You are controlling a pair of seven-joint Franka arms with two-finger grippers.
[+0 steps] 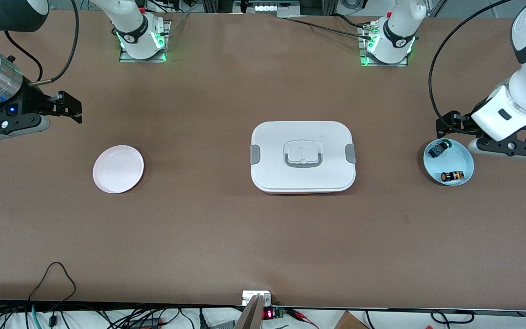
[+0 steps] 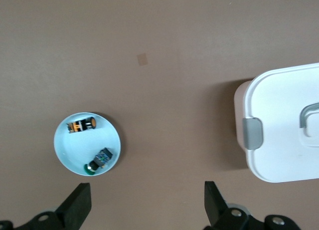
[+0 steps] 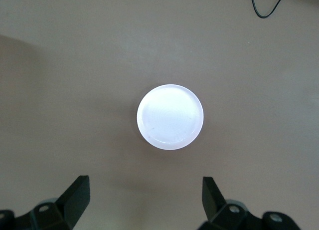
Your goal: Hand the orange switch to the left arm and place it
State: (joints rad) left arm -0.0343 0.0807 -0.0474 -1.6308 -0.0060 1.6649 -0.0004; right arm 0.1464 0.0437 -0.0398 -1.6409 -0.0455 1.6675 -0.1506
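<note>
The orange switch (image 1: pixel 453 176) lies on its side in a light blue plate (image 1: pixel 466 160) at the left arm's end of the table; it also shows in the left wrist view (image 2: pixel 83 125). A black-and-blue part with a green cap (image 1: pixel 439 149) lies in the same plate. My left gripper (image 1: pixel 446 124) is open and empty, up in the air beside the blue plate. The white box (image 1: pixel 302 156) stands at the table's middle, lid on. My right gripper (image 1: pixel 72 108) is open and empty, up over the table near an empty pink plate (image 1: pixel 118 168).
The box's edge with a grey clip shows in the left wrist view (image 2: pixel 252 133). The pink plate fills the middle of the right wrist view (image 3: pixel 170 116). Cables hang along the table edge nearest the front camera (image 1: pixel 53 274).
</note>
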